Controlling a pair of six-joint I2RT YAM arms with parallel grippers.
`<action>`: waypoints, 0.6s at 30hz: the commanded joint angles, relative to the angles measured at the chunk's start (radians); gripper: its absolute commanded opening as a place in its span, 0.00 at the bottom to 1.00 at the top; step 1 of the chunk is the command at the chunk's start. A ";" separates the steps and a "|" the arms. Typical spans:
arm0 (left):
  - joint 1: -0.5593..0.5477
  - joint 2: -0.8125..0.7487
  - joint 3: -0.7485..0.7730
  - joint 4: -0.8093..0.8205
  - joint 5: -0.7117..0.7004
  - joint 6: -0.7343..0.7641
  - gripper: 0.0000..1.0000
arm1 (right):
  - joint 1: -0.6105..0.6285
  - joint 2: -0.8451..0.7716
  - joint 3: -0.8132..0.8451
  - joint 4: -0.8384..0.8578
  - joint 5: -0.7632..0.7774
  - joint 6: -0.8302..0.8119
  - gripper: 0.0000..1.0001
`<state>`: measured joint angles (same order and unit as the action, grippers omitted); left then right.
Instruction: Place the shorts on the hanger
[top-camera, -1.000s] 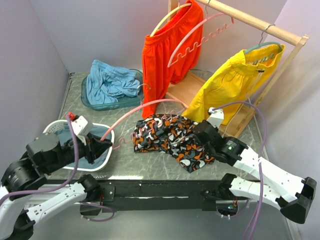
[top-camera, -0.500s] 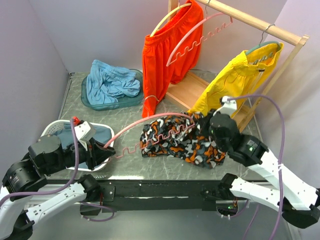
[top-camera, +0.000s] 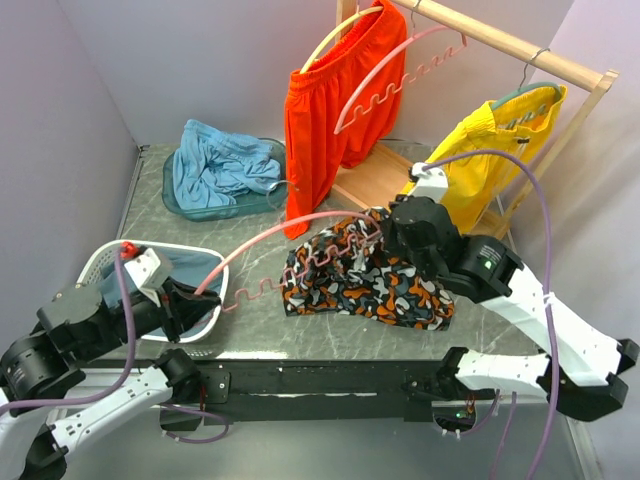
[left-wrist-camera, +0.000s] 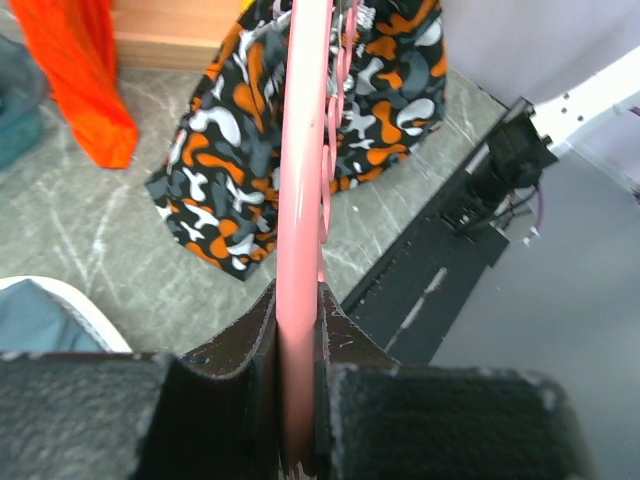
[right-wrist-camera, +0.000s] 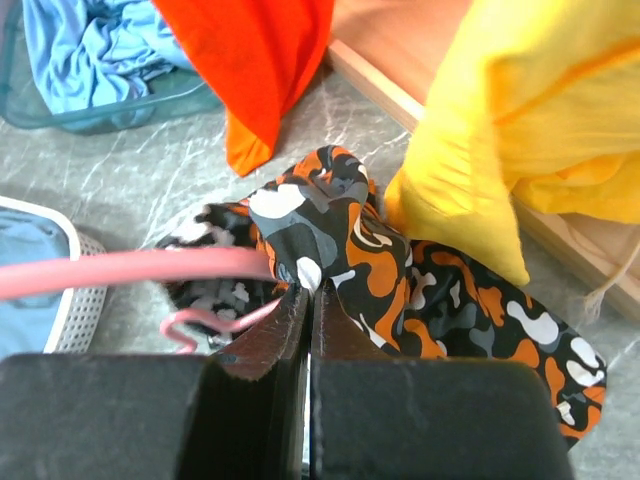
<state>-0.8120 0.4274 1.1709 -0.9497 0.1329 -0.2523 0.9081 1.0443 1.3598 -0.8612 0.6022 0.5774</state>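
Grey marbled tabletop (top-camera: 255, 325): the shorts (top-camera: 370, 285) were bunched on it, one fold pinched in the fully closed right gripper (right-wrist-camera: 306, 305); the hanger (left-wrist-camera: 303, 180), reaching the fabric, was clamped by the left gripper (left-wrist-camera: 298, 330).

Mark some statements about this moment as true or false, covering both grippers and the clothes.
1. The left gripper is shut on the pink hanger. True.
2. The right gripper hangs open above the camouflage shorts. False: it is shut on their fabric.
3. The yellow shorts lie flat on the table. False: they hang from the wooden rack.
4. A second pink hanger hangs bare on that rack. True.
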 joint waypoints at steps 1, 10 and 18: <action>0.000 -0.047 0.010 0.074 -0.111 0.004 0.01 | 0.052 0.090 0.146 -0.087 0.040 -0.030 0.00; 0.019 -0.134 -0.014 0.068 -0.095 -0.001 0.01 | 0.089 0.269 0.387 -0.131 0.012 -0.122 0.00; 0.098 -0.173 -0.045 0.117 -0.004 0.004 0.01 | 0.146 0.479 0.748 -0.187 -0.050 -0.264 0.00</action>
<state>-0.7616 0.2775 1.1275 -0.9543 0.0761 -0.2527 1.0008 1.4658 1.9644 -1.0420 0.6048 0.4072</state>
